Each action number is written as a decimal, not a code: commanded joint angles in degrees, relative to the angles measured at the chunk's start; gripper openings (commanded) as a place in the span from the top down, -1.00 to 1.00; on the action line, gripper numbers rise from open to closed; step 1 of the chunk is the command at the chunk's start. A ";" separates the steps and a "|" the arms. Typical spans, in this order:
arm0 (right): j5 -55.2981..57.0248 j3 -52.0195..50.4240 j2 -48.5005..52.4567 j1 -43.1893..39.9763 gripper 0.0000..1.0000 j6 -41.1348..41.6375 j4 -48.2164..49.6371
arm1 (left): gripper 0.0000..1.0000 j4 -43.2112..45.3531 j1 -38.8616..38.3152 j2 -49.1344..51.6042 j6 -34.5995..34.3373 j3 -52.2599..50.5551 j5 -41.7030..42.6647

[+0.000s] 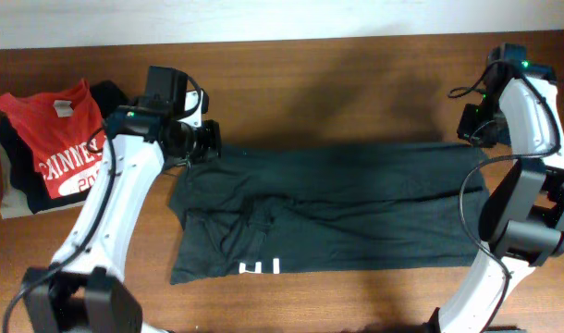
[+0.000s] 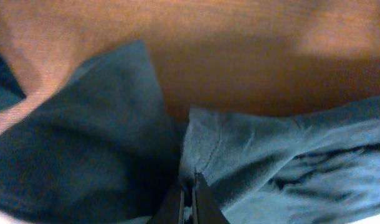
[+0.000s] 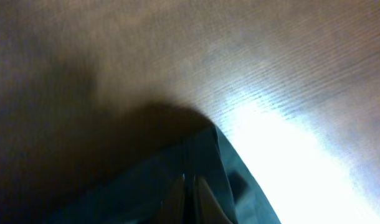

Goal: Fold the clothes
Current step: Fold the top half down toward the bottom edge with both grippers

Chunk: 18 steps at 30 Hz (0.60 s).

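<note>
The dark teal-black T-shirt (image 1: 328, 208) lies spread across the middle of the table, folded lengthwise, with white letters (image 1: 261, 268) showing at its front edge. My left gripper (image 1: 211, 143) is at the shirt's far left corner, shut on the fabric (image 2: 240, 149); its fingertips (image 2: 189, 186) pinch a fold. My right gripper (image 1: 473, 129) is at the shirt's far right corner, shut on the shirt's edge (image 3: 196, 155); its fingertips (image 3: 190, 182) are closed on the cloth.
A pile of folded garments with a red T-shirt (image 1: 65, 139) on top sits at the far left. Bare wooden table (image 1: 356, 83) lies behind the shirt and a strip (image 1: 356, 291) in front of it.
</note>
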 commanded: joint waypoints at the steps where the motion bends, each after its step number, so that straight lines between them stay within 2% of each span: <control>1: 1.62 0.81 -2.54 0.28 0.92 0.68 -8.11 | 1.00 -7.82 0.35 -3.50 -0.13 0.28 0.48; 4: 5.03 0.81 -2.54 0.28 0.92 2.38 -13.84 | 0.99 -18.73 0.35 -3.56 -0.13 0.28 0.52; 6: 5.29 0.81 -2.54 0.28 0.92 2.40 -15.82 | 0.99 -22.80 0.35 -3.56 -0.13 0.28 1.16; 8: 9.11 0.81 -2.51 0.28 0.92 5.68 -19.17 | 0.99 -28.68 0.35 -3.89 -0.13 0.28 3.02; 12: 9.29 0.74 -2.51 0.28 0.92 6.14 -22.45 | 1.00 -33.05 0.07 -4.20 -0.13 0.28 4.52; 15: 9.27 -0.24 -2.51 -0.15 0.92 6.32 -23.45 | 1.00 -32.76 -2.25 -4.17 -0.13 0.22 4.42; 18: 9.49 -6.03 -2.51 -3.17 0.92 8.09 -24.41 | 0.99 -35.26 -5.55 -4.17 -2.58 -0.04 -1.77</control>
